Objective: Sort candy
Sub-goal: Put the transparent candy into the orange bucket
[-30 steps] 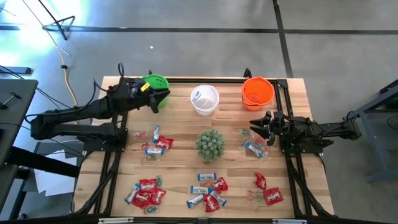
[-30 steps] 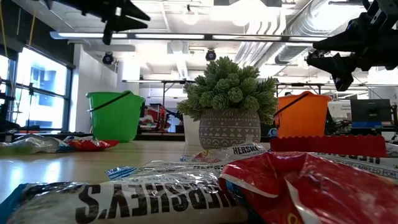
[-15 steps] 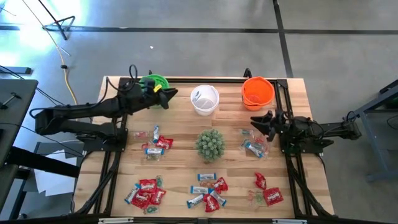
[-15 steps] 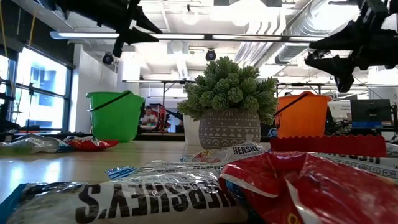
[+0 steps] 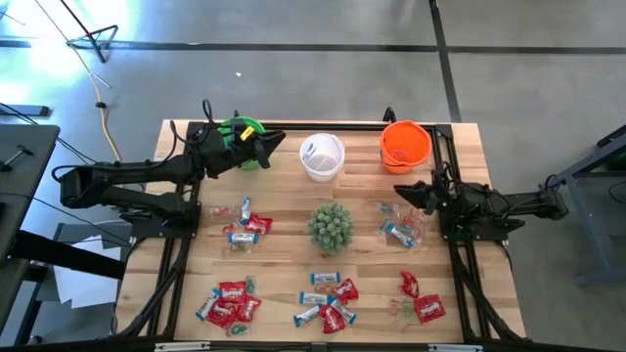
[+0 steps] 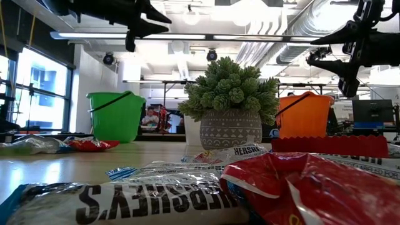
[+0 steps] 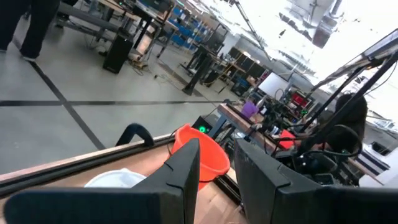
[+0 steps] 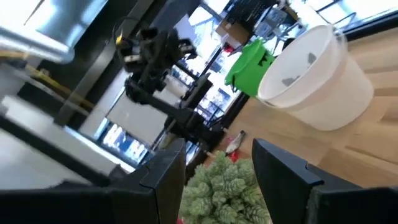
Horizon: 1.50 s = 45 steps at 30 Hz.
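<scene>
The candy, small red and blue-and-white wrapped sweets, lies flat on the wooden table in several loose heaps (image 5: 243, 225), (image 5: 230, 303), (image 5: 328, 301), (image 5: 421, 298), (image 5: 399, 231). Three cups stand along the far edge: green (image 5: 239, 130), white (image 5: 322, 156) and orange (image 5: 405, 145). My left gripper (image 5: 277, 141) hangs in the air just right of the green cup, pointing level toward the white cup. It is open, and its wrist view (image 7: 217, 149) shows nothing between the fingers. My right gripper (image 5: 399, 191) hovers open near the table's right side, below the orange cup, pointing left, also with nothing in it (image 8: 217, 155).
A spiky green plant in a patterned pot (image 5: 331, 227) stands at the table's middle, between the candy heaps. Black frame rails (image 5: 181, 244) run along both table sides. In the low view, wrappers (image 6: 187, 194) fill the foreground, and both grippers are high above the tabletop.
My left gripper has travelled toward the table's right edge, from the near right side of the green cup to a little further right, staying level and high. My right gripper has stayed in place and rolled about its own pointing line. No candy has moved.
</scene>
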Each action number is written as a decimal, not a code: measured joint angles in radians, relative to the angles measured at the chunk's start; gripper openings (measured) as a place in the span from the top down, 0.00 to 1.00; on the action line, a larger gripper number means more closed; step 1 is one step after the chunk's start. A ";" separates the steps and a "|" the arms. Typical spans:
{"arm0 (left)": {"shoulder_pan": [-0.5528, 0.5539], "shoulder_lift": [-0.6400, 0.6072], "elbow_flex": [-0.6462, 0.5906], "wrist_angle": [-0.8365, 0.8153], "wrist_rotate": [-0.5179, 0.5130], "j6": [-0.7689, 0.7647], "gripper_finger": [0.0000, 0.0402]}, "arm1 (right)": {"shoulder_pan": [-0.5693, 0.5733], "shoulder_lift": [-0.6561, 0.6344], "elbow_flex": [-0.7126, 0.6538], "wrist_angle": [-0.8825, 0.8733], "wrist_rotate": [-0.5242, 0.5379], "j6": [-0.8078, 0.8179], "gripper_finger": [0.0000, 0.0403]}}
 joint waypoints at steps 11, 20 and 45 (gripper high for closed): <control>0.000 0.000 0.000 0.000 0.000 0.000 0.79 | 0.000 0.000 0.004 -0.001 -0.118 0.197 0.55; 0.000 0.000 0.000 0.022 0.081 -0.020 0.79 | 0.000 0.082 0.344 -0.319 -0.177 0.043 0.55; -0.046 -0.002 0.208 0.147 0.358 -0.011 0.80 | -0.002 0.844 0.757 -1.398 -0.285 -0.084 0.55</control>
